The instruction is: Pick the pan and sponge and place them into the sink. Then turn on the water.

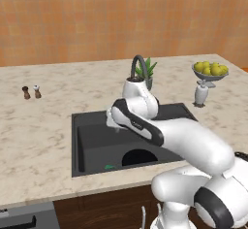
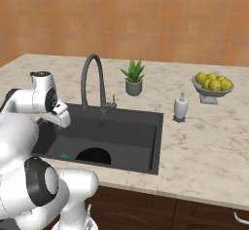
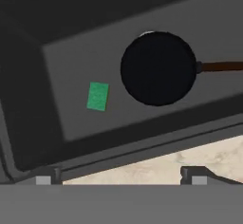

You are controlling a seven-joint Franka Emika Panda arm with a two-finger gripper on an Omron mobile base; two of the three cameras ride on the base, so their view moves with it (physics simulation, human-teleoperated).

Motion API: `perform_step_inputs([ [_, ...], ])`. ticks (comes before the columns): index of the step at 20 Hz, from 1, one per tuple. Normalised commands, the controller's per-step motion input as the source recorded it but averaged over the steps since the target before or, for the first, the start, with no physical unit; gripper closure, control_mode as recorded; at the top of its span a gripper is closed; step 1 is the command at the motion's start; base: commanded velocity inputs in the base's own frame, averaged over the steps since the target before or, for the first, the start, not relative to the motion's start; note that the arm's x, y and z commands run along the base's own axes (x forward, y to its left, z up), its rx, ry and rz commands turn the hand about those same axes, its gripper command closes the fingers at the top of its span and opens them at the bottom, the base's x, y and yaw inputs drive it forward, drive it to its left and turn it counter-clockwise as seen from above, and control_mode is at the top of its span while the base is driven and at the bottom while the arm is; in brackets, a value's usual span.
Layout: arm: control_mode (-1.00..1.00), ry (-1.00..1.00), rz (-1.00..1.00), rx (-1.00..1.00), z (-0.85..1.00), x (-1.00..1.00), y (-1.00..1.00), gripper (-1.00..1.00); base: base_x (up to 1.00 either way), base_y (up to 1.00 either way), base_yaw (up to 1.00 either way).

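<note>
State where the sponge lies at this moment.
The sponge lies flat on the floor of the sink, in the hand view just left of the pan, apart from it.

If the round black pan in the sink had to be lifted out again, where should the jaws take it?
By the brown handle of the round black pan, coming from above: it juts sideways, narrow enough to pinch, while the pan lies flat on the dark grey sink floor.

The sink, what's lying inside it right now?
Inside the sink lie the black pan and, apart from it, the green sponge. The pan covers most of the drain beneath it.
</note>
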Motion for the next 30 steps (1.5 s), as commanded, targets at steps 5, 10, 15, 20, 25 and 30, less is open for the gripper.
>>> perform_step_inputs([
  [5, -1.00, -0.15, 0.05, 0.00, 0.92, -0.54, -0.63, -1.00, 0.00, 0.00, 0.00],
  [10, -1.00, -0.08, 0.03, 0.00, 0.74, -0.40, -0.63, -1.00, 0.00, 0.00, 0.00],
  [15, -1.00, 0.01, 0.00, 0.06, 0.66, -0.16, -0.85, -1.00, 0.00, 0.00, 0.00],
  [20, -1.00, 0.03, 0.00, 0.13, 0.17, 0.01, -0.87, -1.00, 0.00, 0.00, 0.00],
  [25, -1.00, 0.06, 0.00, 0.19, 0.00, 0.20, -0.65, -1.00, 0.00, 0.00, 0.00],
  [30, -1.00, 0.01, 0.04, 0.28, -0.05, 0.68, -0.18, -1.00, 0.00, 0.00, 0.00],
])
